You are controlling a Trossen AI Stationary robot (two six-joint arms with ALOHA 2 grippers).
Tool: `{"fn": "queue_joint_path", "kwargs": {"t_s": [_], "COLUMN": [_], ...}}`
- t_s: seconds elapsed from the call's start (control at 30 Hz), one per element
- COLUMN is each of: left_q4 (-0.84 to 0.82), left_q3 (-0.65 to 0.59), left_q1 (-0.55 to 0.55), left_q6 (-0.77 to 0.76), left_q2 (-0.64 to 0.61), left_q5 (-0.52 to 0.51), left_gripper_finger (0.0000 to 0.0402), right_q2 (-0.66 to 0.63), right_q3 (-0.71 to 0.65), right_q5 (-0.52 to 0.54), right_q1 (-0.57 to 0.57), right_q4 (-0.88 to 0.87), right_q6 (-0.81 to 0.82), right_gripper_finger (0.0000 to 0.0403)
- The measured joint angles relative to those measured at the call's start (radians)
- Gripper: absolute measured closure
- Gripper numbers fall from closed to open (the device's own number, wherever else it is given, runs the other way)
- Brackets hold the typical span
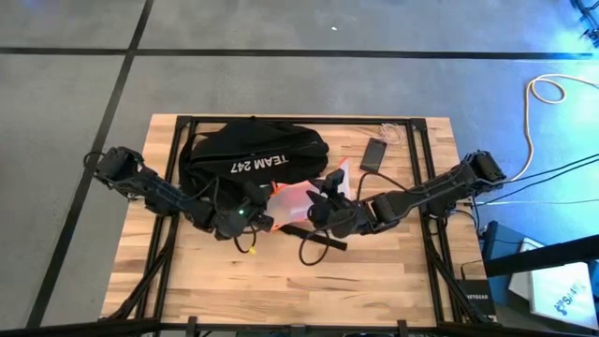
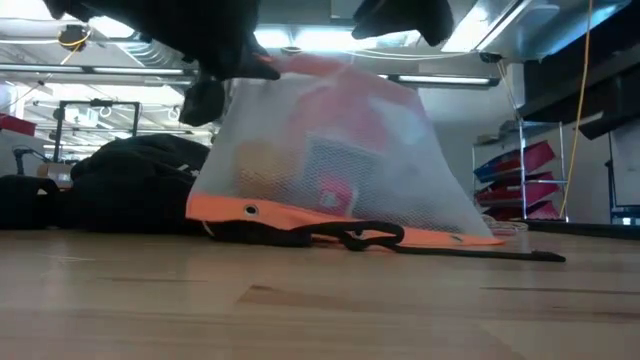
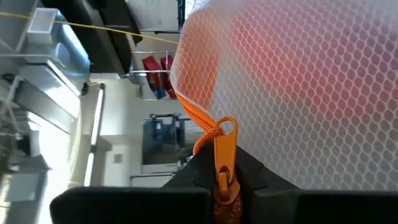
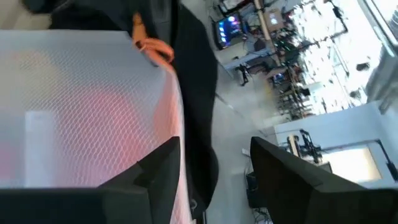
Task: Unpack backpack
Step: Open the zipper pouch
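High view: backpack at table's far left-centre. Left gripper clamped on orange zip pull of mesh pouch; right gripper jaws apart beside pouch. Risk: single-point hold, pouch could swing or slip.

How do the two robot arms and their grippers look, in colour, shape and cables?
Both arms are black and built of jointed segments. The left arm and the right arm each carry thin black cables along their links. A small green light glows near the left gripper. The right gripper ends in two flat, dark, blocky fingers with angular edges.
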Motion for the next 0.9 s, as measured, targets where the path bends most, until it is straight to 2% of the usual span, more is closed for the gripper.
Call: {"fn": "queue_joint_path", "kwargs": {"t_s": [0.1, 0.3, 0.4, 0.57, 0.63, 0.73, 0.9], "left_q4": [0.038, 0.062, 0.063, 0.064, 0.064, 0.073, 0.129], "left_q3": [0.000, 0.000, 0.000, 0.000, 0.000, 0.000, 0.000], "left_q1": [0.016, 0.038, 0.042, 0.040, 0.039, 0.037, 0.020], "left_q6": [0.030, 0.044, 0.043, 0.038, 0.038, 0.038, 0.048], "left_q2": [0.000, 0.000, 0.000, 0.000, 0.000, 0.000, 0.000], "left_q5": [0.012, 0.028, 0.035, 0.037, 0.039, 0.042, 0.048], "left_gripper_finger": [0.0401, 0.0401, 0.0401, 0.0401, 0.0401, 0.0401, 0.0401], "right_q2": [0.000, 0.000, 0.001, 0.055, 0.100, 0.171, 0.290], "right_q3": [0.000, 0.000, 0.000, 0.000, 0.000, 0.000, -0.001], "right_q5": [-0.064, -0.340, -0.544, -0.799, -0.808, -0.729, -0.680], "right_q1": [-0.007, 0.025, 0.052, 0.085, 0.086, 0.068, 0.012], "right_q4": [-0.006, -0.004, -0.010, -0.053, -0.052, -0.026, 0.054], "right_q6": [0.056, 0.170, 0.216, 0.287, 0.341, 0.371, 0.441], "right_gripper_finger": [0.0224, 0.0238, 0.0278, 0.0387, 0.0390, 0.0397, 0.0399]}}
